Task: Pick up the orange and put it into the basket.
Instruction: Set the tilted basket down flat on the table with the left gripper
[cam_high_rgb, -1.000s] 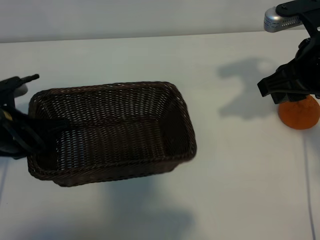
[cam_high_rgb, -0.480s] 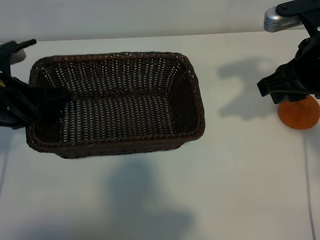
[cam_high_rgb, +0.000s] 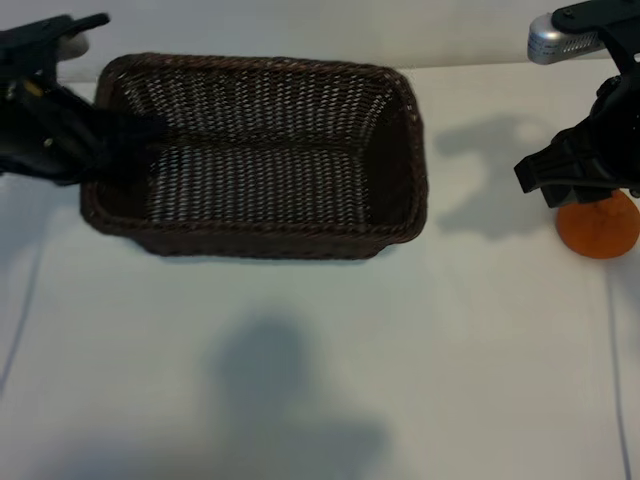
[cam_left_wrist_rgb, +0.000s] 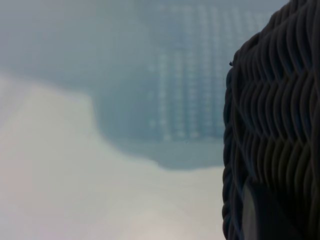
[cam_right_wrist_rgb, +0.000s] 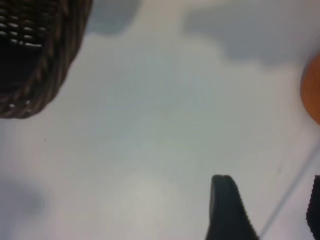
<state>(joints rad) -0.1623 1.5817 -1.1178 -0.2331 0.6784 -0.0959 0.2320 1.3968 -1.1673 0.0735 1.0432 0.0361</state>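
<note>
The dark brown woven basket (cam_high_rgb: 260, 243) hangs tilted above the table at the left, over its own shadow. My left gripper (cam_high_rgb: 122, 140) is shut on the basket's left rim, one finger reaching inside. In the left wrist view the basket wall (cam_left_wrist_rgb: 275, 125) fills one side, close up. The orange (cam_high_rgb: 598, 228) rests on the table at the far right, partly hidden under my right gripper (cam_high_rgb: 572, 178). That gripper hovers well above the table, open, with only bare table between its fingers. The right wrist view shows two dark fingers (cam_right_wrist_rgb: 227, 210), the orange's edge (cam_right_wrist_rgb: 312, 92) and a basket corner (cam_right_wrist_rgb: 45, 75).
The white table (cam_high_rgb: 450, 380) stretches across the front and middle, marked by a dark shadow (cam_high_rgb: 270, 370). A thin line (cam_high_rgb: 615, 360) runs down the table near the right edge. The right arm's silver joint (cam_high_rgb: 560, 40) sits at the top right.
The left gripper has lifted the basket off the table, carrying it up and to the right in the exterior view. The right gripper and the orange have stayed put.
</note>
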